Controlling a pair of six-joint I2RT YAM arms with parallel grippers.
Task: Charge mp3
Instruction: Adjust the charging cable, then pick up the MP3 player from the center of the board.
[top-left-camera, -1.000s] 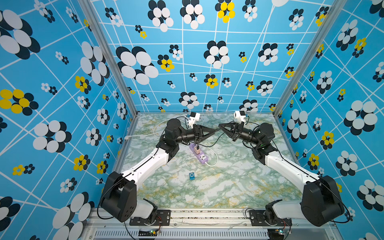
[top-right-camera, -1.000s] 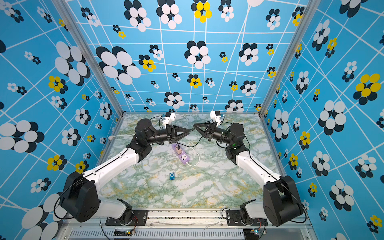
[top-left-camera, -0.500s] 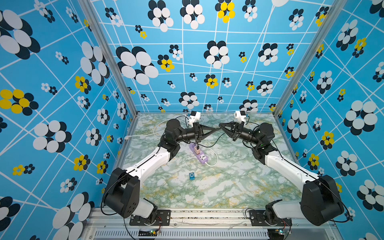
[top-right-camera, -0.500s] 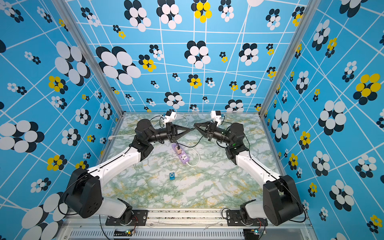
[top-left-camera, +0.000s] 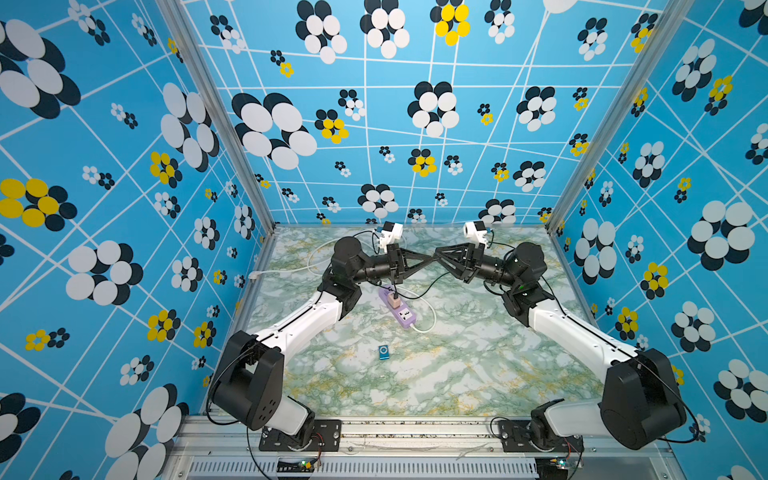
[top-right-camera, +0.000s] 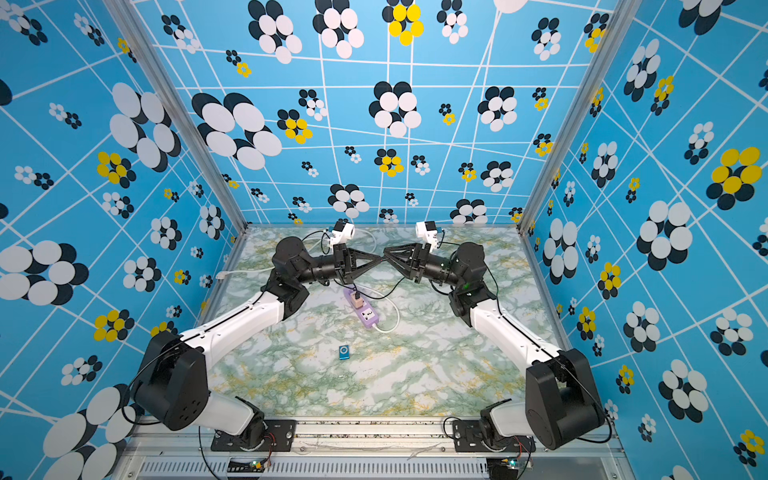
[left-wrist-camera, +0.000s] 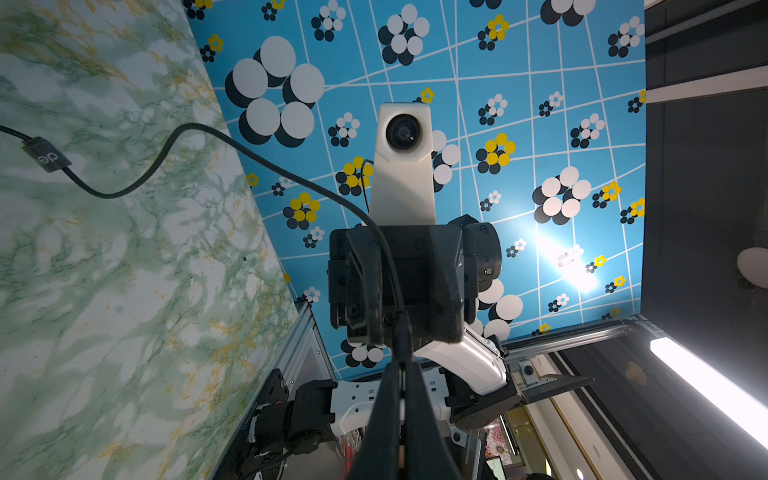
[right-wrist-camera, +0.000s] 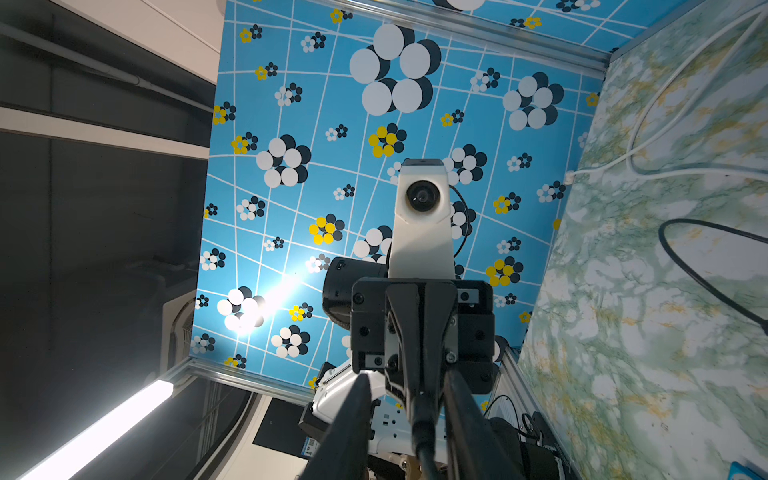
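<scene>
Nearest the front, a little left of centre: the mp3, flat on the table, well apart from both grippers, with nothing plugged into it. Just behind and to its right: a pinkish charger seated in the lilac power strip, with a black cable running from the charger up to the grippers.

Above the back of the table, tip to tip: the left gripper, jaws together, clamped on the cable's free end. Then the right gripper, jaws apart either side of the same cable, gripping nothing.

Reads as a handover of the cable end into the right gripper. Next, probably: close the right gripper on the cable, open the left and back it clear, carry the plug down to the mp3, steady the little player against sliding, and line up plug with port. No telling from here which edge carries the port.
</scene>
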